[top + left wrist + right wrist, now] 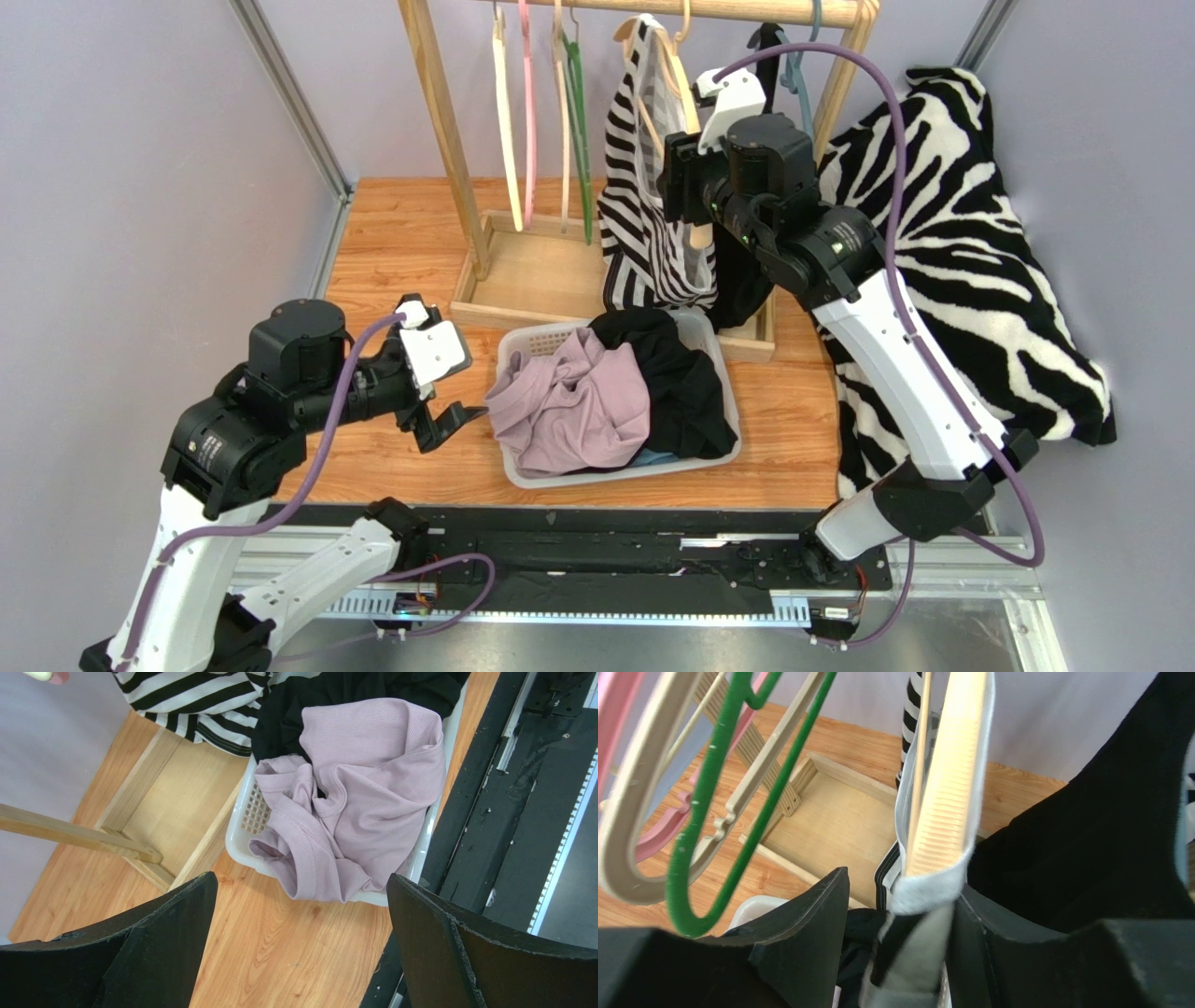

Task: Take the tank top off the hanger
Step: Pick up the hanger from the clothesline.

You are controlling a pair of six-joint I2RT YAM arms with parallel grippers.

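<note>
The black-and-white striped tank top (648,210) hangs on a beige hanger (671,59) from the wooden rack's rail. In the right wrist view the hanger (948,777) runs up from the jaws, and the top's pale strap (927,889) wraps its end. My right gripper (690,171) (903,889) is raised at that strap. Its fingers stand apart around the strap, which lies against the right finger with a gap on the left. My left gripper (460,370) (302,882) hovers open and empty over the table, just left of the basket.
A white basket (526,343) (246,819) below the rack holds a lilac garment (575,406) (365,791) and a black one (687,371). Several empty hangers (540,126) hang on the left. A black garment (1102,812) hangs beside the top. Zebra-print fabric (982,266) lies at the right.
</note>
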